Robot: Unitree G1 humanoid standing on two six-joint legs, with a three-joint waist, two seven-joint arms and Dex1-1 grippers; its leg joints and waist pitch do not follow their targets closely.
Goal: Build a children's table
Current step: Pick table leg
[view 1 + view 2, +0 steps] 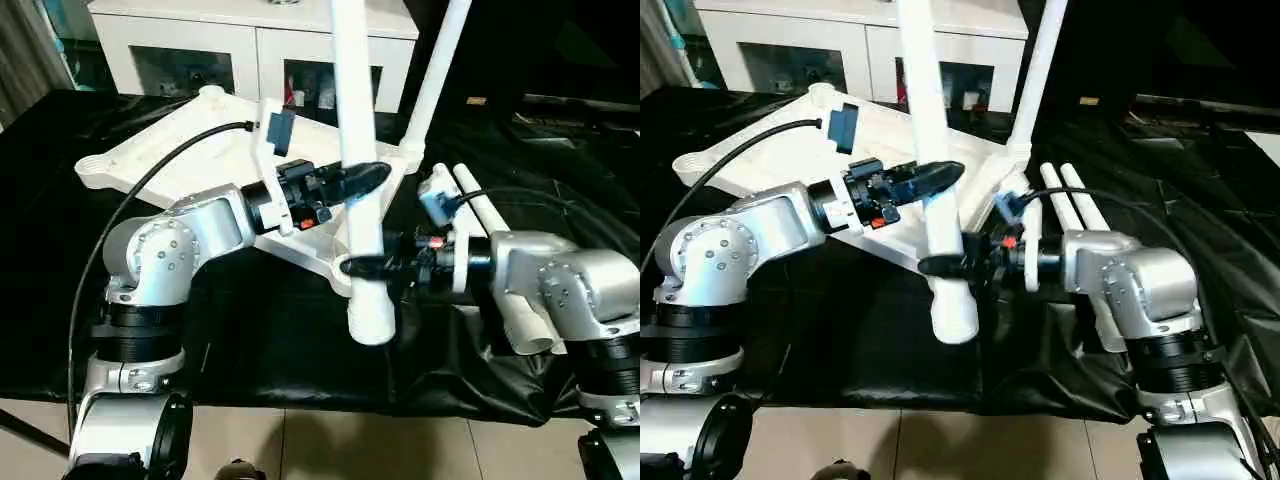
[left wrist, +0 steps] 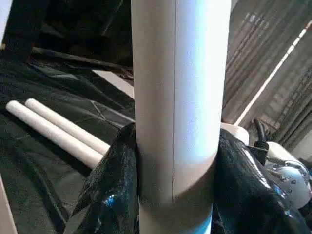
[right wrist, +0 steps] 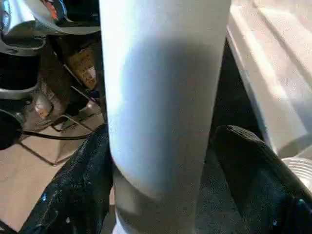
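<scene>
The white tabletop (image 1: pixel 190 150) lies ribbed side up on the black-sheeted work table. One white leg (image 1: pixel 437 70) stands in its far right corner socket. A second leg (image 1: pixel 352 90) is held upright over the tabletop's near corner, its wide end (image 1: pixel 372 320) hanging just in front of that corner. My left gripper (image 1: pixel 365 182) is shut on this leg, both fingers (image 2: pixel 105 195) pressed to it. Lower down, my right gripper (image 1: pixel 362 267) stands open around the same leg, one finger (image 3: pixel 253 180) a little clear of it. Two more legs (image 1: pixel 1072 205) lie side by side on the right.
A white cabinet with glass doors (image 1: pixel 200 50) stands behind the work table. The black sheet's front edge (image 1: pixel 300 395) hangs over a tiled floor. My right forearm (image 1: pixel 560 280) covers the middle of the lying legs.
</scene>
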